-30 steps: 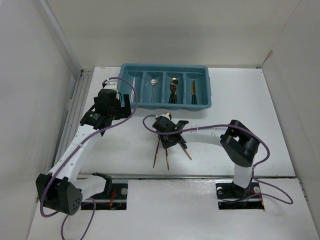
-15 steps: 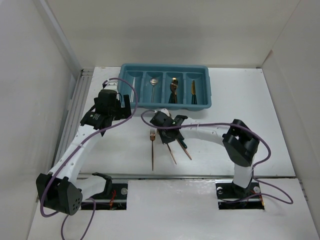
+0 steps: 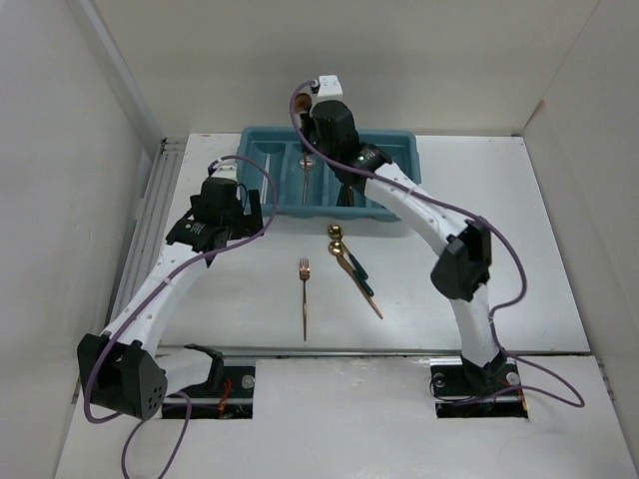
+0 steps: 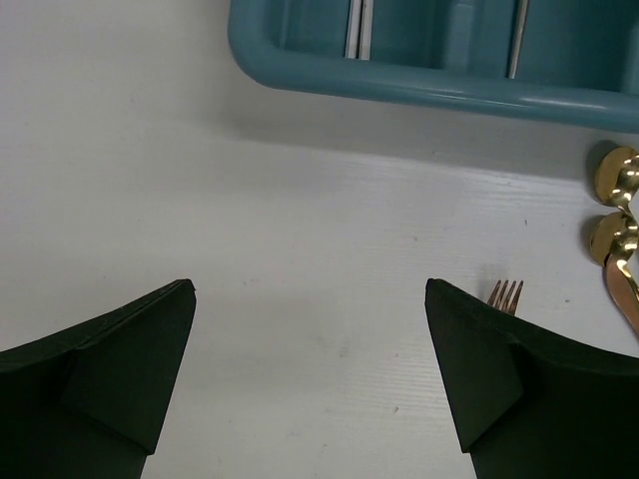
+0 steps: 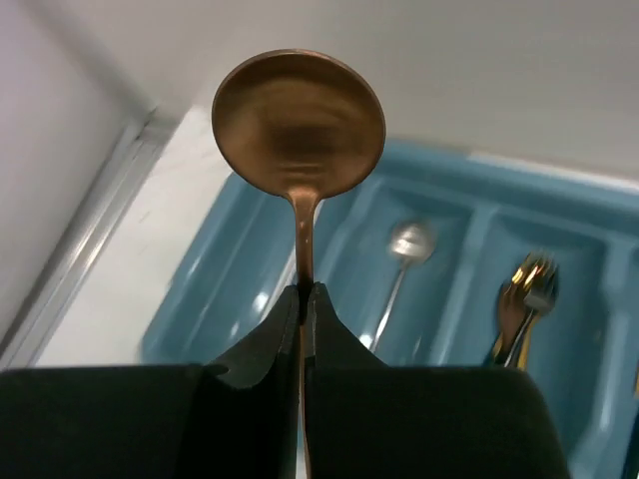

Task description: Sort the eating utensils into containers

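Note:
The teal tray (image 3: 409,205) stands at the back of the table. Its compartments hold white chopsticks (image 4: 356,25), a silver spoon (image 5: 409,244), gold forks (image 5: 524,289) and a knife (image 3: 385,178). My right gripper (image 5: 303,294) is shut on the stem of a copper spoon (image 5: 298,125), bowl upward, above the tray's left compartments; from above the gripper (image 3: 321,135) hovers over the tray. My left gripper (image 4: 308,299) is open and empty over bare table near the tray's front left corner (image 3: 228,225). A copper fork (image 3: 305,299) and two gold spoons (image 3: 339,239) lie on the table.
White walls close in the table on the left, right and back. A thin copper utensil (image 3: 372,302) lies beside the dark handles of the gold spoons. The fork's tines (image 4: 504,292) show just behind my left gripper's right finger. A slotted rail (image 3: 160,200) runs along the left edge.
My right gripper has risen from the pile of utensils on the table and swung back over the tray with the copper spoon. The fork and gold spoons stay spread on the table. The left arm barely moved.

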`<move>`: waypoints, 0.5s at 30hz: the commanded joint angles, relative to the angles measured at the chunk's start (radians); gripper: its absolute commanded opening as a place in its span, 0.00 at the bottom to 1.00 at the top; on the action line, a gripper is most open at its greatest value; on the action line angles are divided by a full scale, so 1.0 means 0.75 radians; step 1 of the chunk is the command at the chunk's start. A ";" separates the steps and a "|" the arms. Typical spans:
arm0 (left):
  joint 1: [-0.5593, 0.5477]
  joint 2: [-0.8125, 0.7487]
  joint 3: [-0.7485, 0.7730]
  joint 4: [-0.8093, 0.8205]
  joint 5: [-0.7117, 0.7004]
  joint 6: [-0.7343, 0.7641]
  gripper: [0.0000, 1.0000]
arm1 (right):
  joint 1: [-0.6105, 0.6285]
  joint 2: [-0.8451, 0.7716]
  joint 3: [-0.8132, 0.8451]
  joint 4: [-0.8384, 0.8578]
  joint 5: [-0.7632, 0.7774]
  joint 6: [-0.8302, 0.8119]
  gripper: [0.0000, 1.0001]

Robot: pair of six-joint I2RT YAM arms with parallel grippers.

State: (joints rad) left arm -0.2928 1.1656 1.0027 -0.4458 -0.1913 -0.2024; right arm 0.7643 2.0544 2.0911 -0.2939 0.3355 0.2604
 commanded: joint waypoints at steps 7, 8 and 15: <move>0.004 0.043 0.019 0.028 -0.007 0.002 0.97 | -0.088 0.533 0.392 0.177 -0.083 -0.073 0.00; 0.004 0.043 0.019 0.028 0.018 -0.014 0.96 | -0.088 0.533 0.372 0.177 -0.065 -0.057 0.00; -0.035 0.056 -0.048 0.001 0.236 -0.098 0.82 | -0.088 0.419 0.159 0.177 0.041 0.007 0.58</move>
State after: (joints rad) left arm -0.2962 1.2053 0.9905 -0.4419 -0.1020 -0.2348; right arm 0.6930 2.5065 2.2154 -0.2359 0.3340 0.2504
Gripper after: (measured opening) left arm 0.821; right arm 0.554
